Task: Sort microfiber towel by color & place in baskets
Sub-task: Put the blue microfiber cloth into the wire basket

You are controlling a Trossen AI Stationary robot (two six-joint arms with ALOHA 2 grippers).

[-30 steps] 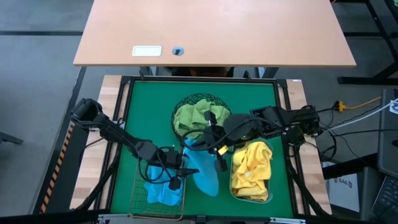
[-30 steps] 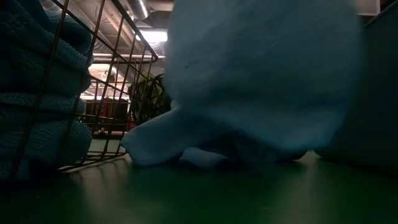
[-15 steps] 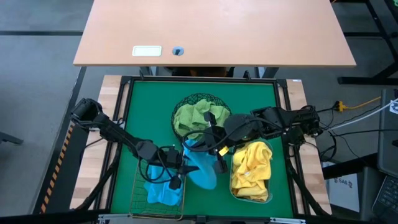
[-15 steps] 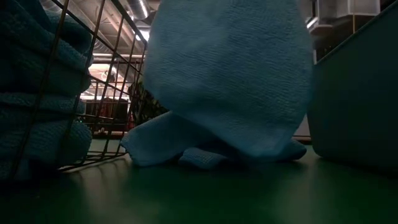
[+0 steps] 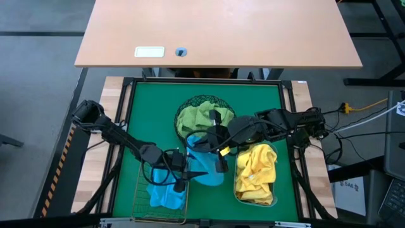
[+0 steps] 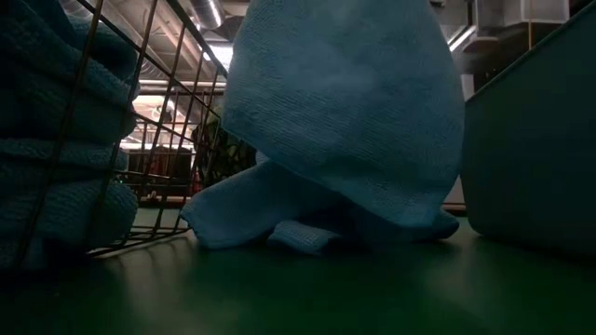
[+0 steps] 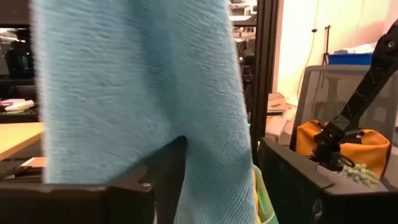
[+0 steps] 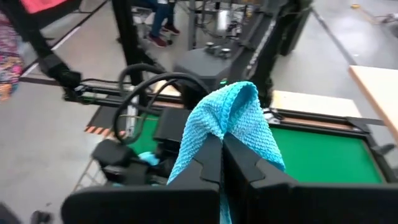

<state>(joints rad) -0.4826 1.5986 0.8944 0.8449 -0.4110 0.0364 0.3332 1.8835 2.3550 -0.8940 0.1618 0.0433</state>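
Wire basket [image 5: 140,197]: copper-coloured, under and just left of the left gripper [image 5: 184,175], with blue cloths [image 5: 163,195] already bunched inside.
Left gripper: at the basket's right edge, touching the hanging blue towel [image 5: 205,166]; its fingers are part open.
Blue towel: pinched at its top fold by the right gripper [image 8: 222,155], fingers closed on it; the rest drapes below that gripper, its lower end hanging free above another blue cloth crumpled on the green mat [image 6: 307,298] between basket and tub.
Handling: soft, light, limp; it looks likely to sag and drag, so a hold on a bunched fold or corner should serve best.
Mesh bowl [image 5: 201,101]: black, just behind the right gripper, holding green cloths [image 5: 196,118].
Plastic tub [image 5: 238,192]: just right of the right gripper, filled with yellow cloths [image 5: 256,166].
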